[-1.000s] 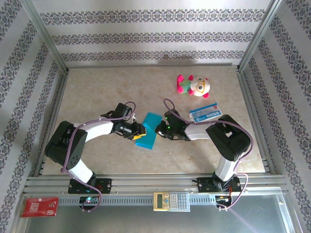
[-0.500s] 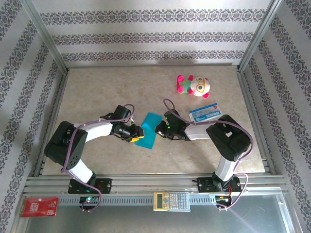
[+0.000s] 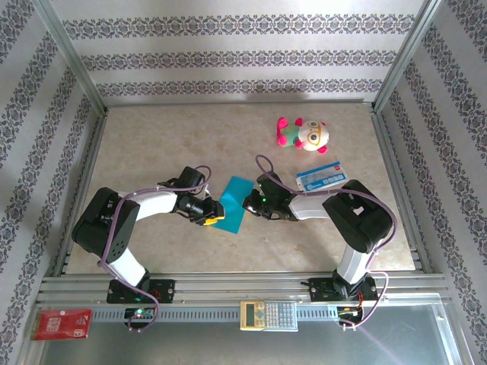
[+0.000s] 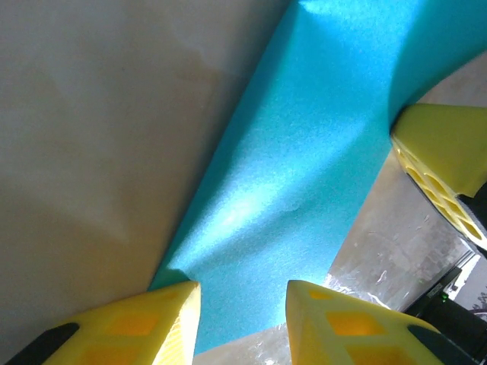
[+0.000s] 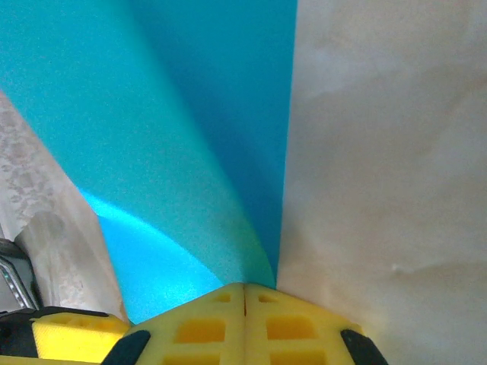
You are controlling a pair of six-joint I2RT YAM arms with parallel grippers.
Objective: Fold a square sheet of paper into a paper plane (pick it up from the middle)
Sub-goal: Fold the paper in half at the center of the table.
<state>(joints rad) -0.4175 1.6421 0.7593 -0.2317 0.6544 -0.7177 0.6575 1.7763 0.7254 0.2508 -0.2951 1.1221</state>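
Observation:
The teal-blue sheet of paper (image 3: 235, 203) lies mid-table, folded over into a narrow oblong. My right gripper (image 3: 248, 204) is shut on its right edge. In the right wrist view the closed yellow fingertips (image 5: 244, 287) pinch the paper (image 5: 152, 137), which curls up and away from them. My left gripper (image 3: 212, 215) sits at the paper's near-left corner. In the left wrist view its jaws (image 4: 243, 304) stand apart over that corner of the sheet (image 4: 304, 175), holding nothing. The right gripper's yellow finger (image 4: 445, 160) shows at the far edge.
A plush toy (image 3: 303, 134) lies at the back right, with a white-and-blue card (image 3: 319, 176) just behind the right arm. A calculator (image 3: 268, 314) and a red pack (image 3: 61, 323) rest on the front rail. Metal frame posts border the table.
My left gripper has come down toward the table at the paper's near-left corner. The right gripper has stayed shut on the right edge.

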